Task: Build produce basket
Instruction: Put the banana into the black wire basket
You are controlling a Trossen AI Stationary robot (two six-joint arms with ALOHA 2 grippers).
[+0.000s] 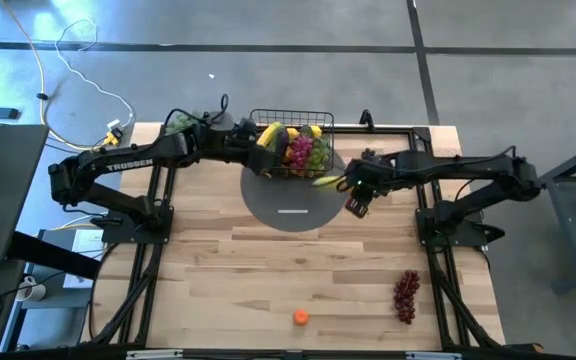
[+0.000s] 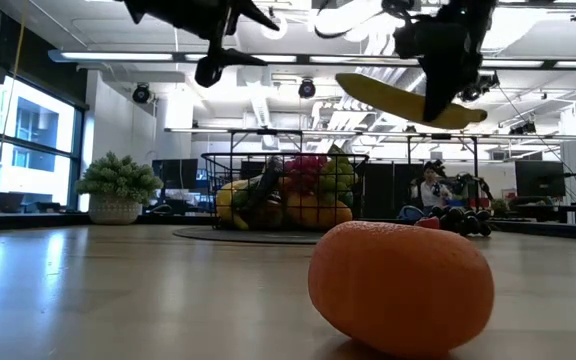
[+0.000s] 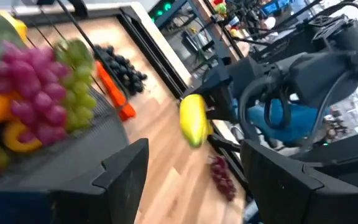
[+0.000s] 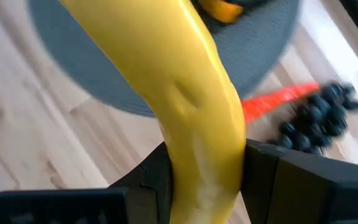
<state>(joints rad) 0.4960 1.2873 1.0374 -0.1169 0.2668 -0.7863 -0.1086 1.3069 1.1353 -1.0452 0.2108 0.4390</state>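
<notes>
- My right claw (image 1: 340,184) is clenched on a yellow banana (image 4: 188,93), holding it in the air just beside the basket (image 1: 293,122), over the edge of the dark round mat (image 1: 268,205).
- In the right wrist view the banana sits squeezed between both fingers (image 4: 278,180), filling most of the frame.
- My left claw (image 1: 264,150) hovers over the basket's left side, fingers apart, nothing between them.
- The basket stands on the mat at the far side of the counter (image 1: 268,280), already piled with fruit: pink-purple grapes (image 3: 36,87), green grapes (image 3: 79,74), yellow and orange pieces.
- Just beyond the mat I see a red chili (image 4: 278,99) lying next to a dark bunch of grapes (image 4: 319,118).
- Down at the near edge, an orange fruit (image 1: 300,317) lies alone; it looms large in the low view.
- A dark red grape bunch (image 1: 406,295) lies on the counter to the right, well apart from the basket.
- A leafy green bunch (image 2: 118,185) sits at the far left corner.
</notes>
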